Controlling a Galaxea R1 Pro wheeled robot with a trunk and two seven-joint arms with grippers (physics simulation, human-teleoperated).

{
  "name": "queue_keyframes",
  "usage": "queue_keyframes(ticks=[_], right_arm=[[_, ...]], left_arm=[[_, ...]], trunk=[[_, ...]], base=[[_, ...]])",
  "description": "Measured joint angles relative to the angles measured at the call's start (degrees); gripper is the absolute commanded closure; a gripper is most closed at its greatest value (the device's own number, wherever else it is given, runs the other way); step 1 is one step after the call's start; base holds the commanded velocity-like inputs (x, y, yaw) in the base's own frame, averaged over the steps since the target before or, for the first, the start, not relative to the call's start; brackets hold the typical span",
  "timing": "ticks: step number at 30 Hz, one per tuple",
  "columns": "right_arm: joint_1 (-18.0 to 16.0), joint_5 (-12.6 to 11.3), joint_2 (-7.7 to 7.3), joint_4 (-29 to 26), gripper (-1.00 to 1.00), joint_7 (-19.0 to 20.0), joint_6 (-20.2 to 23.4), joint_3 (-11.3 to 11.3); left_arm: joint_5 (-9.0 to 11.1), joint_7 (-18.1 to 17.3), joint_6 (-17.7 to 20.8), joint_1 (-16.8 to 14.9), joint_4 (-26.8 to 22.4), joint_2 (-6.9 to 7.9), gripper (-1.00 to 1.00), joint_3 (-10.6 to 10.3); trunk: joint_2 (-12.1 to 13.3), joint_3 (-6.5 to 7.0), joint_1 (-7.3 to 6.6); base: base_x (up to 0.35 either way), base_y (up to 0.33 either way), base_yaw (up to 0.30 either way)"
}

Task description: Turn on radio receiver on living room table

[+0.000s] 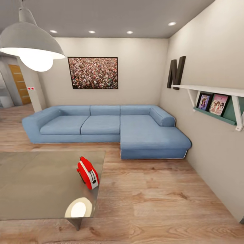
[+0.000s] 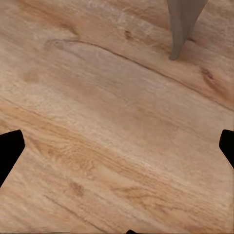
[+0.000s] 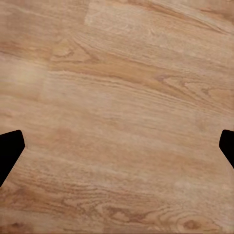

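So the small bright-red radio receiver with the rounded top [image 1: 87, 173] is sitting on the low rectangular coffee table with the glossy grey-brown glass-like top [image 1: 37, 183], pretty close to the table's right edge and toward its near right corner, with its white-grey end panel facing the camera. A bright round reflection of the white dome pendant lamp [image 1: 30, 44] shows on the glass just in front of it. Behind the table there's the blue L-shaped sofa [image 1: 108, 127] against the beige back wall, under the framed crowd picture [image 1: 93, 73]. On the right wall, a white shelf [image 1: 217, 101] holds a couple of photos. The left gripper [image 2: 117, 146] hangs over the light wood floor [image 3: 117, 97] with its dark fingertips far apart, near a grey metal table leg [image 2: 181, 27]. The right gripper [image 3: 117, 146] is spread wide too, above bare floor.
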Motion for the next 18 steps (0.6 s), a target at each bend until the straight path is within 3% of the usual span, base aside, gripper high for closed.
queue_keyframes(ticks=[4,5,7,18], right_arm=[[0.0,0.0,0.01,0.0,-1.0,0.0,0.0,0.0],[0.0,0.0,-0.02,0.0,-1.0,0.0,0.0,0.0],[0.0,0.0,-0.01,0.0,-1.0,0.0,0.0,0.0],[0.0,0.0,0.01,0.0,-1.0,0.0,0.0,0.0]], left_arm=[[1.7,-0.1,0.0,0.0,0.3,0.97,-1.0,2.9],[2.0,-0.1,0.0,0.0,0.8,1.2,-1.0,4.7],[2.1,-0.3,-0.2,0.0,1.0,1.28,-1.0,5.3],[1.9,-2.6,-1.1,0.0,1.2,1.16,-1.0,5.9]], trunk=[[0.0,0.0,0.0],[0.0,0.0,0.0],[0.0,0.0,0.0],[0.0,0.0,0.0]], base=[[0.001,0.0,0.25],[0.0,0.0,0.25],[0.0,0.0,0.25],[0.0,0.0,0.25]])
